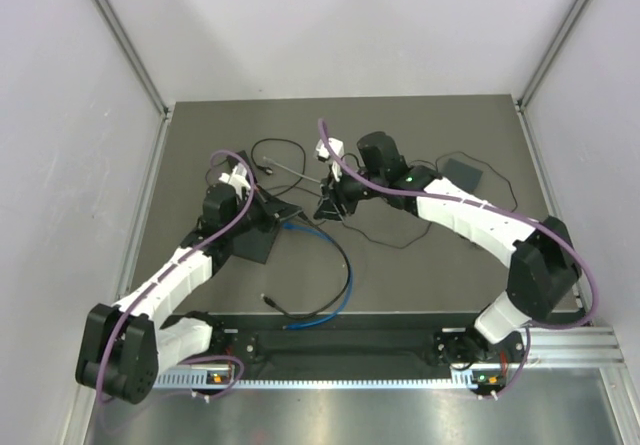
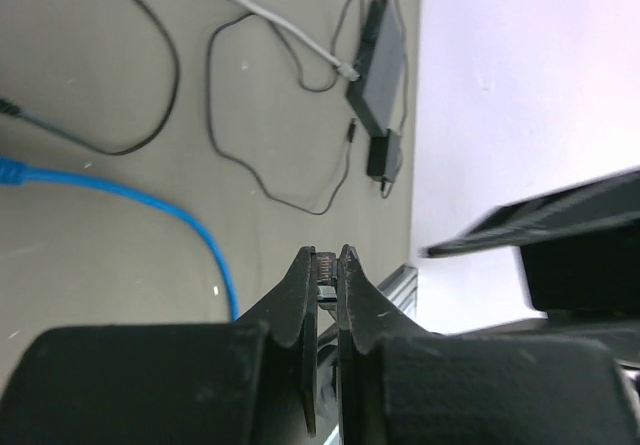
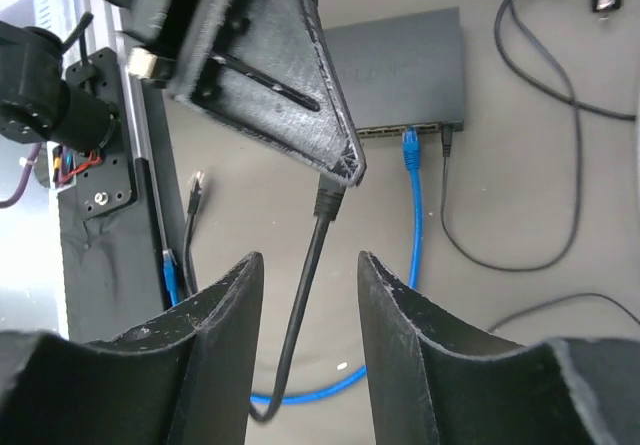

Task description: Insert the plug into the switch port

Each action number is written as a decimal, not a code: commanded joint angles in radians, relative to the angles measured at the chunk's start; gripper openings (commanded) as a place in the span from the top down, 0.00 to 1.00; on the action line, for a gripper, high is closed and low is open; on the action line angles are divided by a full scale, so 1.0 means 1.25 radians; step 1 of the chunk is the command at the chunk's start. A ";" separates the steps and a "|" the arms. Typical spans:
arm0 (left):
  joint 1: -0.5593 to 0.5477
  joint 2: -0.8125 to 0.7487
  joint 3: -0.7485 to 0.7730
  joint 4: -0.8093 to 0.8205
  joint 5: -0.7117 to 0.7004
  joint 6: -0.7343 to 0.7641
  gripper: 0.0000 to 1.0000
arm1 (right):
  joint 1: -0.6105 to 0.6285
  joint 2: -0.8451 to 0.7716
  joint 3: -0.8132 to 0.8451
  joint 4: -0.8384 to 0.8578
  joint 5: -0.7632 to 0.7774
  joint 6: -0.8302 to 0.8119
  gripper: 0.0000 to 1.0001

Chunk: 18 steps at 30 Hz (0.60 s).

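While the left gripper [image 2: 325, 257] has its two fingers pressed together on the plug [image 3: 329, 201], that plug hangs just off the fingertip, nose up, with its black cable [image 3: 300, 305] trailing down from it. And look at the right gripper [image 3: 310, 265]: fingers only part open, nothing pinched. The black cable passes through the gap between them in the wrist view, clear of both pads. The plug sits near the switch [image 3: 400, 65] but apart from it, not in any port. On the switch's front edge a blue cable [image 3: 412, 225] is already seated, with a thin black lead [image 3: 447, 145] plugged in just beside it. From overhead, the blue cable loops away across the table [image 1: 400, 285] towards the arm bases. Well off on the right lies a small dark box [image 2: 380, 50] with a white cable [image 2: 270, 20] running into it.
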 commanded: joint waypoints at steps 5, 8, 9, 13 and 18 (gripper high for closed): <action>-0.001 -0.002 -0.018 0.140 0.023 -0.022 1.00 | 0.039 0.069 0.044 0.040 0.024 0.001 0.58; -0.001 -0.004 -0.019 0.135 0.023 -0.022 1.00 | 0.047 0.080 0.055 0.042 0.023 -0.002 0.59; -0.001 -0.003 -0.019 0.135 0.023 -0.023 1.00 | 0.049 0.081 0.055 0.042 0.023 -0.003 0.60; -0.001 -0.002 -0.019 0.135 0.024 -0.024 1.00 | 0.058 0.088 0.059 0.049 0.013 -0.003 0.69; -0.001 -0.005 -0.019 0.130 0.029 -0.024 1.00 | 0.060 0.087 0.045 0.071 0.023 0.002 0.93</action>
